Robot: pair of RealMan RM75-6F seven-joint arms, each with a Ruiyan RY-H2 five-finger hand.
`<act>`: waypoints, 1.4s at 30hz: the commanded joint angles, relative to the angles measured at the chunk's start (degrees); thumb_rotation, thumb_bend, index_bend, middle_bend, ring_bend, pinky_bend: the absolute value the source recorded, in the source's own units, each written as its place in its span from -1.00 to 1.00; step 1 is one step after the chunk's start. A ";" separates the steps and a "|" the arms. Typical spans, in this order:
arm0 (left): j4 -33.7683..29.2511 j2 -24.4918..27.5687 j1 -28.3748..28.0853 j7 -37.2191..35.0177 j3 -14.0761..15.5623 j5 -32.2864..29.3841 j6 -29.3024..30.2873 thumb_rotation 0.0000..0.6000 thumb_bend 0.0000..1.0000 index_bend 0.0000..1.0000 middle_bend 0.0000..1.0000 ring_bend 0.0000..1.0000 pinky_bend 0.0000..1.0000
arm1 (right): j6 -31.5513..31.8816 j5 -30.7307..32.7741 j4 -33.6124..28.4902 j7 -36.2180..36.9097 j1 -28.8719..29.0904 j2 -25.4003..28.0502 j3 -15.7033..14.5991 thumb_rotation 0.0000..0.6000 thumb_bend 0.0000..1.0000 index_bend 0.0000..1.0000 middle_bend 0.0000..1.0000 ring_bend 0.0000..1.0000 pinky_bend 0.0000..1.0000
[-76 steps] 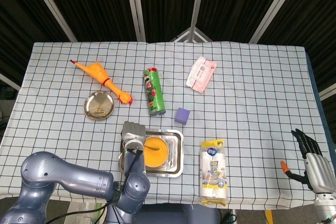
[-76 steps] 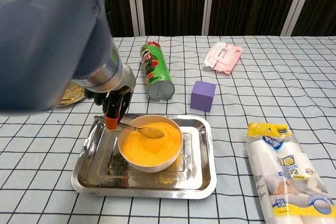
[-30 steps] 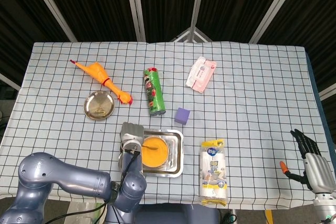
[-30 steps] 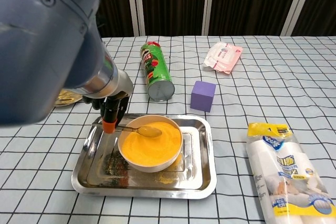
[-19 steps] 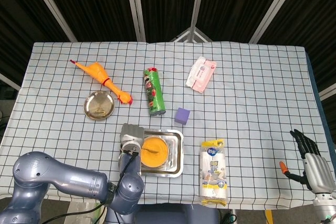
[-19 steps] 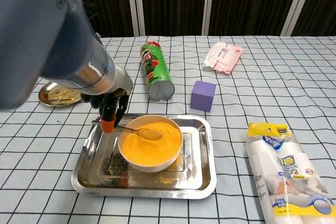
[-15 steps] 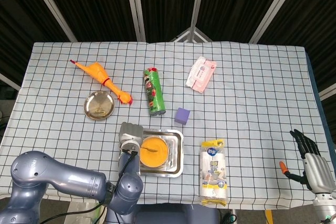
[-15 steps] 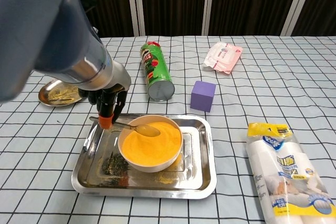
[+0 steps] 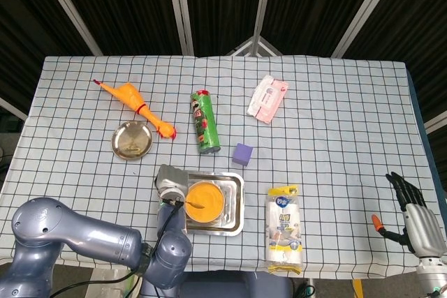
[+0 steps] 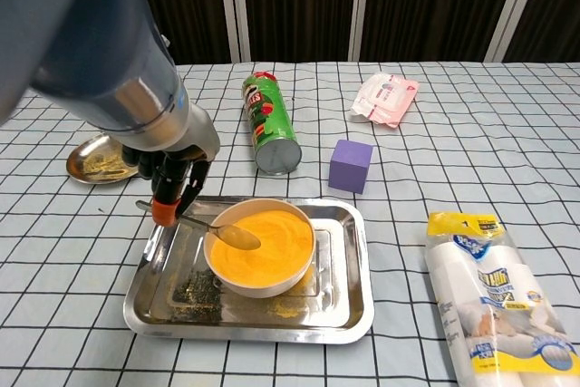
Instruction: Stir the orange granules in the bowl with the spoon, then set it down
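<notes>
A white bowl (image 10: 265,251) full of orange granules (image 9: 204,199) stands in a steel tray (image 10: 355,271). My left hand (image 10: 170,177) is just left of the bowl over the tray's far left corner, and it pinches the handle of a metal spoon (image 10: 234,235). The spoon's head lies at the bowl's left rim, on the granules. From the head view the left hand (image 9: 171,183) and the spoon (image 9: 191,204) show at the tray's (image 9: 237,181) left side. My right hand (image 9: 415,216) hangs off the table's right edge with fingers spread and nothing in it.
A green chips can (image 10: 271,123) lies behind the tray, a purple cube (image 10: 351,166) to its right. A small metal plate (image 10: 98,159) and a rubber chicken (image 9: 135,105) lie far left. A pink wipes pack (image 10: 385,97) is at the back, a white packaged roll (image 10: 490,295) right of the tray.
My left hand has drifted left with the spoon. The spoon's head has slid from the far middle of the granules to the bowl's left rim. The right hand has stayed still.
</notes>
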 commanded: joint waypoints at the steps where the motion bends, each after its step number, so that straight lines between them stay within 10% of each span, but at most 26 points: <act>1: 0.59 -0.12 -1.45 1.92 -0.10 -0.98 1.11 1.00 0.90 0.61 1.00 1.00 0.99 | 0.00 -0.02 -0.01 0.04 0.01 0.00 0.00 1.00 -0.19 -1.00 -1.00 -1.00 -1.00; 42: 14.03 -12.24 -11.45 11.82 1.03 1.17 6.97 1.00 0.90 0.61 1.00 1.00 0.99 | 0.06 -0.51 -0.44 2.11 0.01 0.62 -0.04 1.00 -0.19 -1.00 -1.00 -1.00 -1.00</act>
